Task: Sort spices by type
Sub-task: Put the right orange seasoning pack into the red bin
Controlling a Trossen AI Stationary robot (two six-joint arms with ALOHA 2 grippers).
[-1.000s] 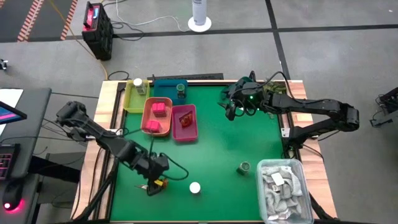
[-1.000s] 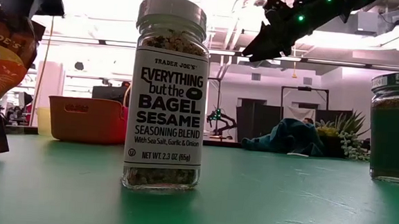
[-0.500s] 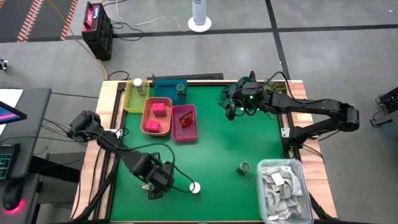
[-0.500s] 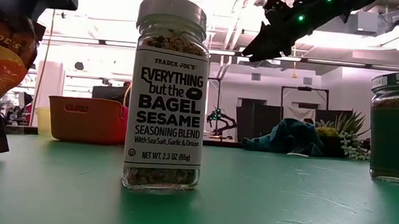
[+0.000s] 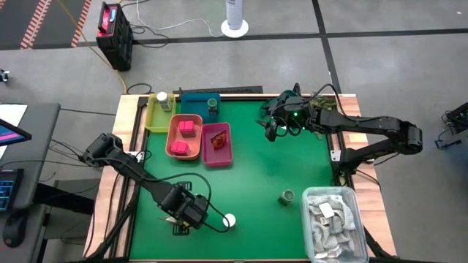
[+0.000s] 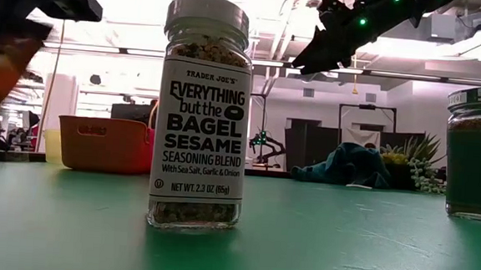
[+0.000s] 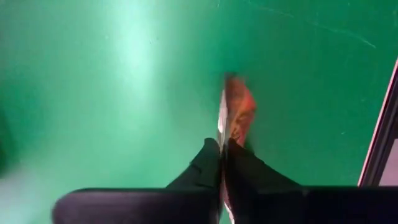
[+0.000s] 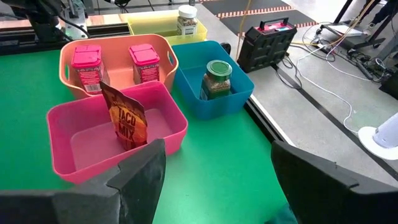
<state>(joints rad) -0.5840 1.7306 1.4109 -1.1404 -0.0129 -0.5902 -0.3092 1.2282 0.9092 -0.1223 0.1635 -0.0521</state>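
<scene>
A reddish-brown sachet [image 7: 237, 112] is near the table's near left corner, with my left gripper [image 5: 189, 216] shut on it from above; in the low view the sachet [image 6: 2, 70] is a blur at the left. A white-topped jar [image 5: 229, 220] stands on the green mat just right of that gripper. A green-topped jar [image 5: 286, 196] stands farther right. My right gripper [image 5: 272, 131] hangs open above the far middle of the mat, holding nothing. My left gripper pinches the sachet between its two fingers [image 7: 208, 168], which point down from above. The sachet shows edge-on, and its part just past the fingertips [image 7: 231, 134] hangs below them toward the mat. Whether its lower end rests on the mat cannot be told.
At the far left stand four bins: yellow [image 5: 150, 117] with a white-topped jar, blue [image 5: 191, 102] with a green-topped jar, orange [image 5: 184, 150] with pink blocks, pink [image 5: 217, 157] with a sachet. A grey bin [image 5: 353, 219] of grey cloths fills the near right corner.
My left gripper has moved toward the table's near edge and a little right, sunk, tipped to point down, rolled, and shut on the sachet. In the low view the sachet has shifted and now shows blurred.
</scene>
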